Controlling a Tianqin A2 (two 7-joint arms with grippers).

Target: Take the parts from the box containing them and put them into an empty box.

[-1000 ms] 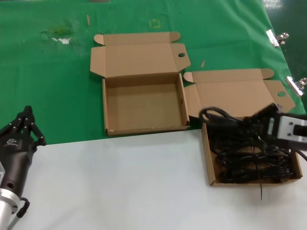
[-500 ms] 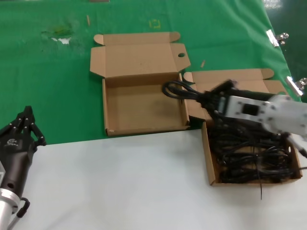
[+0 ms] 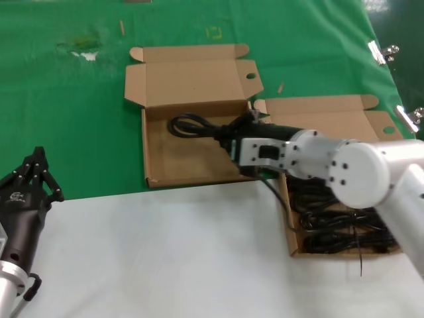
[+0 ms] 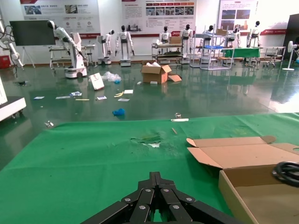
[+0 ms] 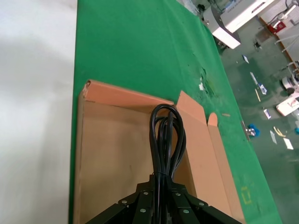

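1. Head view, starting at my left: I am keeping my left gripper (image 3: 32,173) parked at the near left edge of the worktop (image 3: 165,252), well apart from both cartons. Its fingers are pressed together to a point, holding nothing.
2. Moving rightward, the empty box (image 3: 154,180) is sitting on the green cloth (image 3: 66,119) with its lid folded back. I am holding one cable coil (image 3: 195,126) out over its tray, the looped end reaching toward the tray's middle. Whether the loop is touching the floor of the tray I cannot tell.
3. My right gripper (image 3: 233,138) is clamping that coil at one end, just inside the tray's right wall. In the right wrist view the strands are running straight out from between my fingers (image 5: 180,205) and fanning into a loop over the cardboard.
4. Farthest right, the box containing them (image 3: 289,228) is holding the remaining parts (image 3: 338,222), a tangled black heap partly hidden by my arm.
5. I am judging the cable light, soft and rubbery, so it is drooping rather than staying rigid. Gripping across the bundled strands, near the middle of the coil, would keep it from swinging, and neighbouring coils may snag when I lift.
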